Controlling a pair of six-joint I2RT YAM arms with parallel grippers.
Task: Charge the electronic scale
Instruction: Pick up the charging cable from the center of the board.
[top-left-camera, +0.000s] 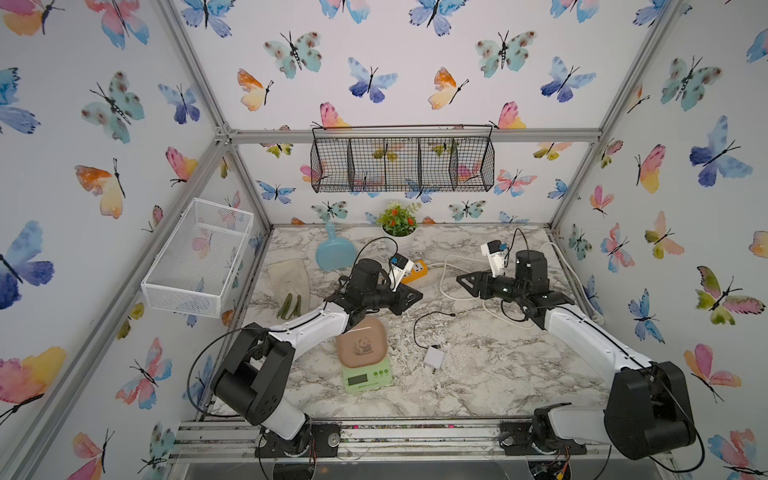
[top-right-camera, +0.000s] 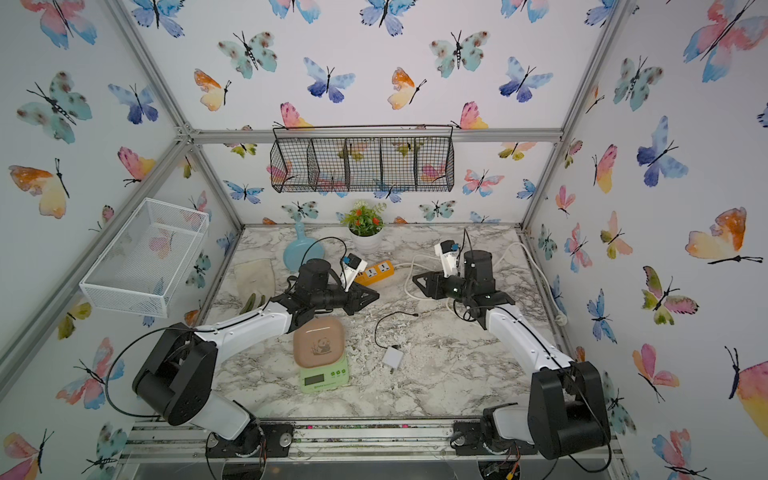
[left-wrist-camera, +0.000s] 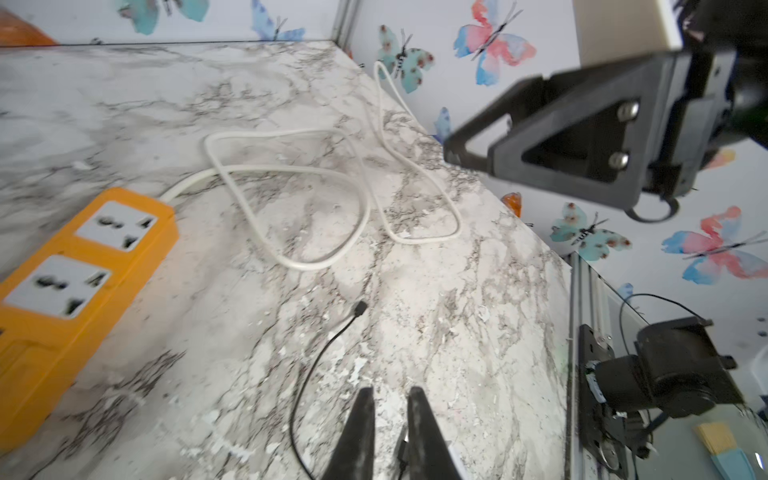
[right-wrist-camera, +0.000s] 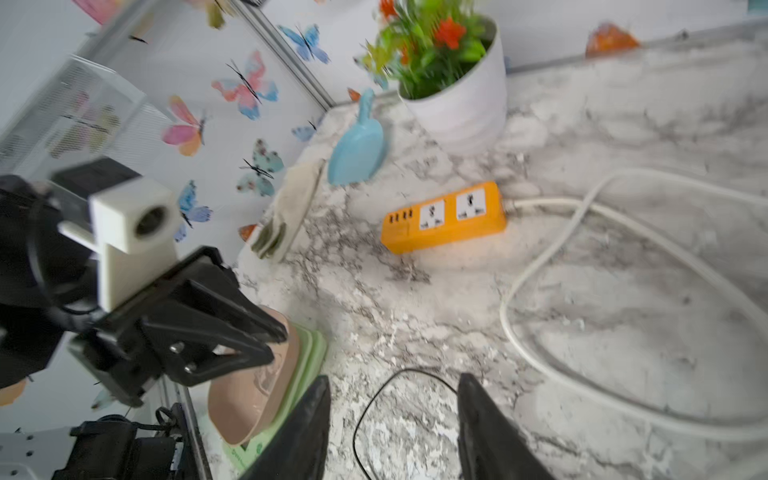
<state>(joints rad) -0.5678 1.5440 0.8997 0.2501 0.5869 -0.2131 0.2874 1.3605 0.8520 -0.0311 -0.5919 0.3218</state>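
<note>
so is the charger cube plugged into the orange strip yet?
No, the white charger cube lies loose on the marble table beside the scale, apart from the orange power strip.

I log butterfly-papered walls in aluminium framing, a marble tabletop, a black wire basket on the far wall, a white mesh basket left, light even.

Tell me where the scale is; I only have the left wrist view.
Observer: The electronic scale sits near the table's front edge, beside the left arm.
Operator: Where does the black cable's other end go?
Observer: It runs to the white charger cube, lying near the scale.
Operator: Is the right tool holding anything?
Observer: No, the right wrist view shows its jaws apart and empty.
</note>
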